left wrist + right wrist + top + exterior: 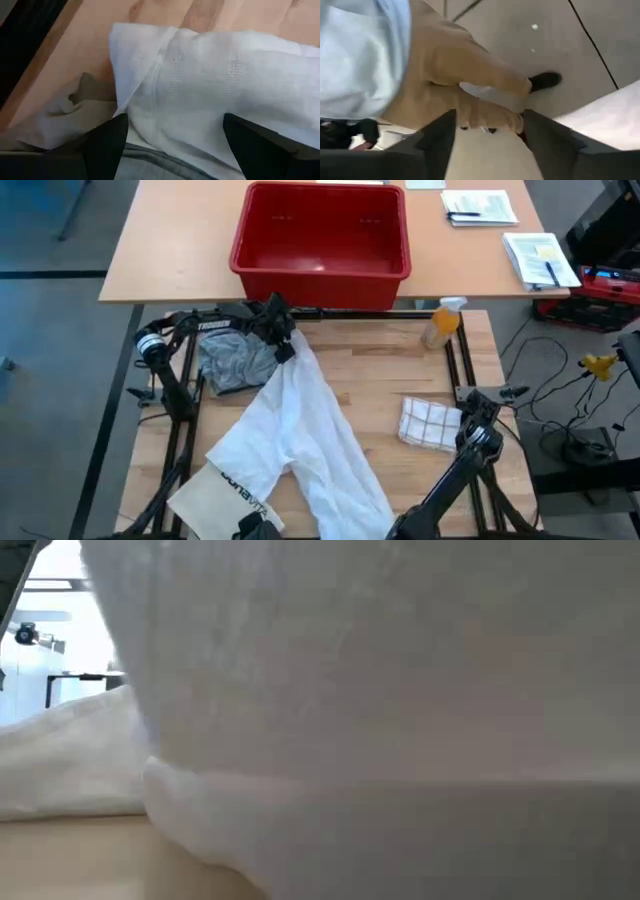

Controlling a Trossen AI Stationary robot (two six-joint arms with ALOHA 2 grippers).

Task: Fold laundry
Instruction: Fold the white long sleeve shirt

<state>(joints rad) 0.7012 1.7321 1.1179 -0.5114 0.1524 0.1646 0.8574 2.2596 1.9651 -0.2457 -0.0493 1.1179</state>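
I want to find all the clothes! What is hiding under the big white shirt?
Under the white shirt, a grey T-shirt pokes out at its top end by the left gripper, and a white printed bag at its bottom end. Anything else underneath is covered.

A wooden bench stands on a grey floor. At 12 o'clock a tan table butts against it, bearing a red bin and papers toward 1 o'clock. Cables trail at 3 o'clock. The low view shows a bright window at 10 o'clock.
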